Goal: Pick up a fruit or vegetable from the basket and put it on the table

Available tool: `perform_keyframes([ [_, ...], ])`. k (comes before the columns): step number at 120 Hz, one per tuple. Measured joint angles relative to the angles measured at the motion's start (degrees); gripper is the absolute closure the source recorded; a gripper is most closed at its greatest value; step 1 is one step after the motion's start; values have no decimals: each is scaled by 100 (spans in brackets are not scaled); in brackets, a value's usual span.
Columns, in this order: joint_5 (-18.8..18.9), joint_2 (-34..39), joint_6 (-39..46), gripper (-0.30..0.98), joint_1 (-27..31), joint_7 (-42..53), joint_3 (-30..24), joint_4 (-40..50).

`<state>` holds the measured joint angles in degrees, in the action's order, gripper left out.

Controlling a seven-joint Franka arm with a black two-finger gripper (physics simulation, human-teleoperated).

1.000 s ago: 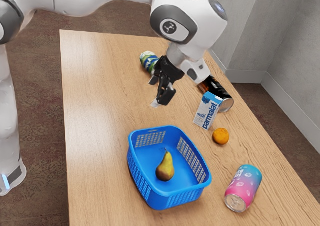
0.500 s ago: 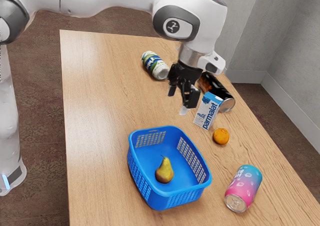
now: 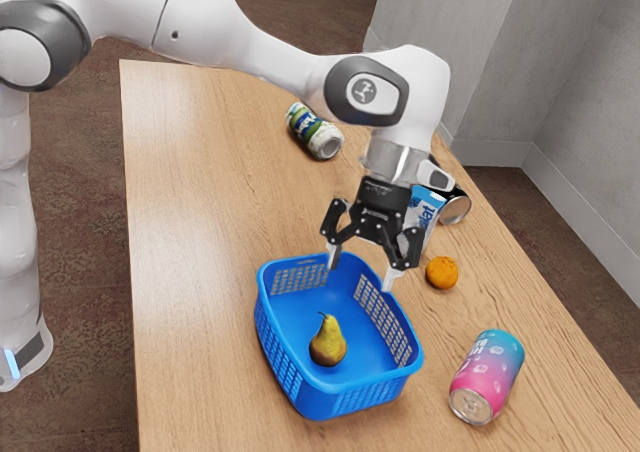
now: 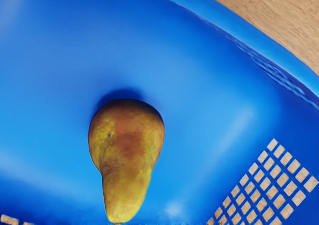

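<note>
Your gripper (image 3: 361, 271) has its fingers spread wide, gripping nothing. Lower than them, the pear (image 3: 328, 342) lies in the basket (image 3: 345, 402).

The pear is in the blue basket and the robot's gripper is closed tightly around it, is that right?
Not quite. The pear is in the blue basket, but the gripper is open and clear of it, fingers spread apart, as the exterior view shows.
</note>
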<state>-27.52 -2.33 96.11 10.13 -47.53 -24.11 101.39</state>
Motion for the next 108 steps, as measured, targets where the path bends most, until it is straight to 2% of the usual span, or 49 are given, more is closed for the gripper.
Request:
perform_keyframes([
  [42,-463,25,72,0,-46,-783,24,358],
  [63,-779,19,-183,0,-44,-830,124,378],
  [80,-1083,-24,-316,0,40,-807,202,803],
  [108,-1377,-43,-273,0,104,-746,178,868],
])
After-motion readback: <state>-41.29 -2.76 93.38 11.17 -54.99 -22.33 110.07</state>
